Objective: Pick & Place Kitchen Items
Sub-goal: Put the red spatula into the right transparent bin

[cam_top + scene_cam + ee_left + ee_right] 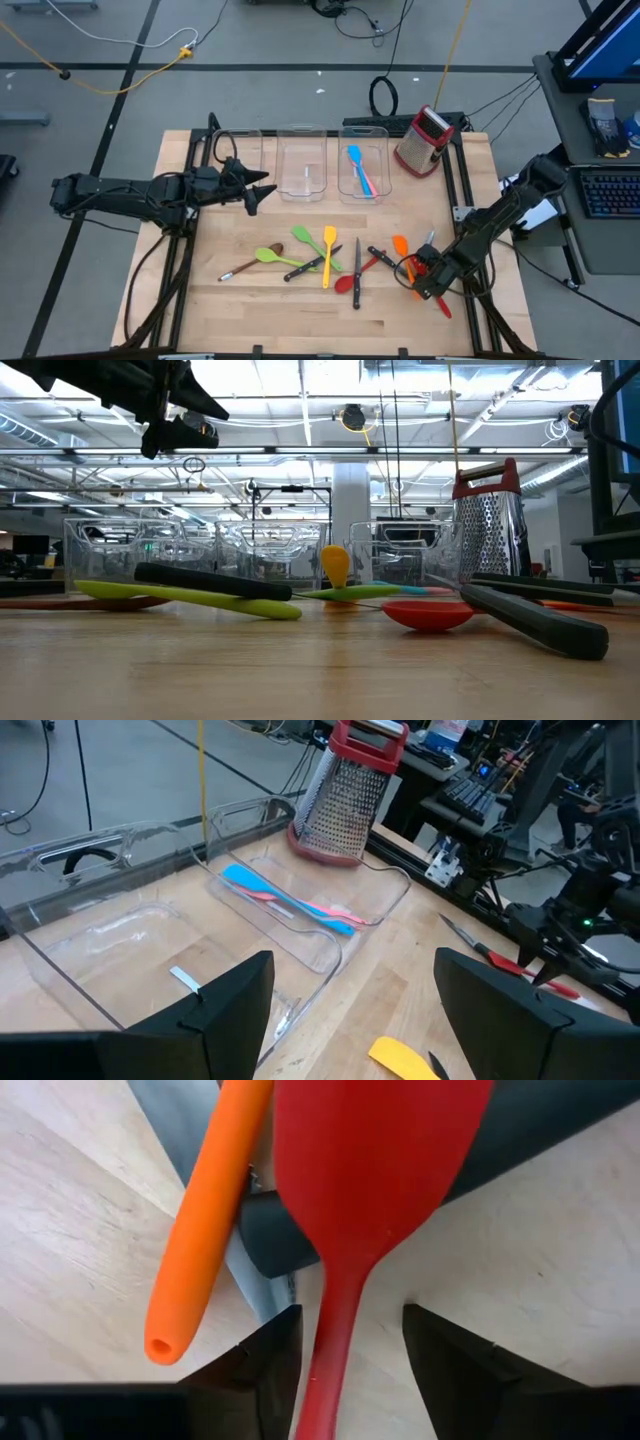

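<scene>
My right gripper [350, 1320] points down near the table's right edge [425, 278]. It is open, and its fingers stand on either side of a red spatula's handle [335, 1342] without touching it. An orange handle [205, 1210] lies beside the red blade [380, 1150], over a grey knife blade [285, 1240]. Green spoons [272, 255], a yellow spatula [329, 250], knives [357, 268] and a red spoon [347, 284] lie on the table's middle. My left gripper [258, 192] hovers open near the bins [350, 970].
Three clear bins stand along the far side, left [240, 160], middle [303, 168] and right [375, 160]. The right bin holds blue and pink utensils [360, 172]. A red-and-steel grater [423, 140] stands at the far right. Bare wood lies at the near left [200, 310].
</scene>
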`<state>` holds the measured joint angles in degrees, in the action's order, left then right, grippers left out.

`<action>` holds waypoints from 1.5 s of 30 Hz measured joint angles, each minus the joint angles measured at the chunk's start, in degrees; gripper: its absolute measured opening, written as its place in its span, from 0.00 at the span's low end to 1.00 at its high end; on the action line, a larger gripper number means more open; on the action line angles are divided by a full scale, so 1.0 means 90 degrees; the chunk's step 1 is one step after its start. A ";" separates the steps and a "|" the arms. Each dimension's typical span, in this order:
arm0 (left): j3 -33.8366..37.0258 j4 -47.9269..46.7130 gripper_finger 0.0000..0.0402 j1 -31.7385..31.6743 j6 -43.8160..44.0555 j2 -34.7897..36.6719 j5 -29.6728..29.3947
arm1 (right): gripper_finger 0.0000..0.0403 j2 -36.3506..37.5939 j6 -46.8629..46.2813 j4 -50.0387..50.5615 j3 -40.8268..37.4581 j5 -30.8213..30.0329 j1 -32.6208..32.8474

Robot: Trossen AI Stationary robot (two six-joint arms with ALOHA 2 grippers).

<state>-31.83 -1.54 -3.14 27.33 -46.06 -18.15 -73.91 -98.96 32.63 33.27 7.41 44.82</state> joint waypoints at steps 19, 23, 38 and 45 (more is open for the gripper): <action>0.0000 -0.0002 0.69 0.0000 -0.0002 0.0000 0.0000 | 0.06 0.0061 -0.0232 0.0291 -0.0018 -0.0154 -0.0015; 0.0000 -0.0002 0.69 0.0000 -0.0005 0.0000 0.0000 | 0.06 0.0154 -0.0207 0.0230 -0.0026 -0.0135 -0.0015; 0.0000 -0.0002 0.69 0.0000 -0.0012 0.0000 0.0000 | 0.06 0.1231 -0.0176 0.0303 -0.0043 0.0002 -0.0015; 0.0000 -0.0002 0.69 0.0000 -0.0010 0.0000 0.0000 | 0.06 0.1768 0.0233 0.0097 -0.0037 0.0011 -0.0086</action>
<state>-31.83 -1.56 -3.14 27.24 -46.06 -18.15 -58.00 -96.86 33.50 32.94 7.51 44.05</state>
